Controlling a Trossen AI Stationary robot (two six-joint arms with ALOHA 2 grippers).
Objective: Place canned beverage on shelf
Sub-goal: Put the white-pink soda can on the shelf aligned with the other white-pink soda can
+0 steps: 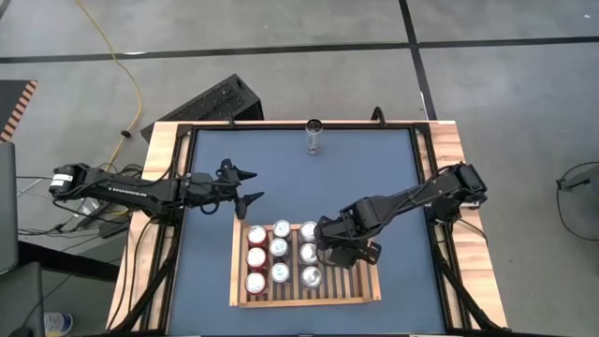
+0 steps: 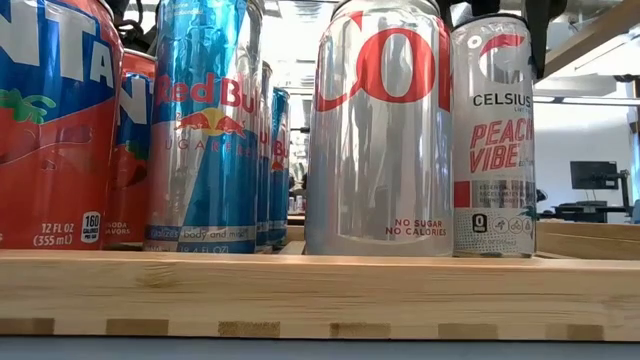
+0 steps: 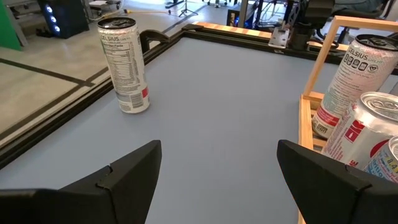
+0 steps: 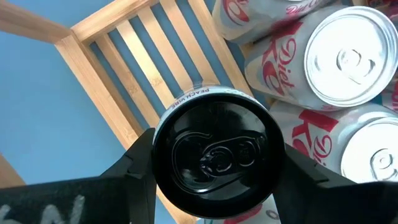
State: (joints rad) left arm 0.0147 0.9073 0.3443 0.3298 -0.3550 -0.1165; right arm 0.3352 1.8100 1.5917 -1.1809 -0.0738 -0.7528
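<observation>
Two grippers: one is busy, one waits.
Right gripper (image 4: 211, 163): its two dark fingers press on both sides of the black-topped can (image 4: 214, 152), so it is holding that can.
Black-topped can: it stands up straight over the shelf (image 1: 360, 298), in the fourth row of cans. It looks like the Celsius Peach Vibe can (image 2: 493, 135) in the low view, and its bottom seems to sit on the slats, but the wood rim hides the very bottom.
Shelf: a flat light-wood tray with a slatted floor, lying on the blue table (image 1: 281, 178) near the front edge.
Cans on the shelf: three rows of three, and one more Celsius can behind the held can. Red cans (image 1: 255, 257) fill the left row, blue and silver Red Bull cans (image 2: 205, 125) the middle row, and silver Diet Coke cans (image 4: 339, 56) the next row, just beside the held can.
Bare slats: to the right of the held can.
Left gripper (image 1: 249, 185): open wide and holding nothing, over the bare table near the shelf's back left corner.
Lone can (image 3: 124, 65): a tall can standing alone at the back edge of the table, well apart from the shelf.
</observation>
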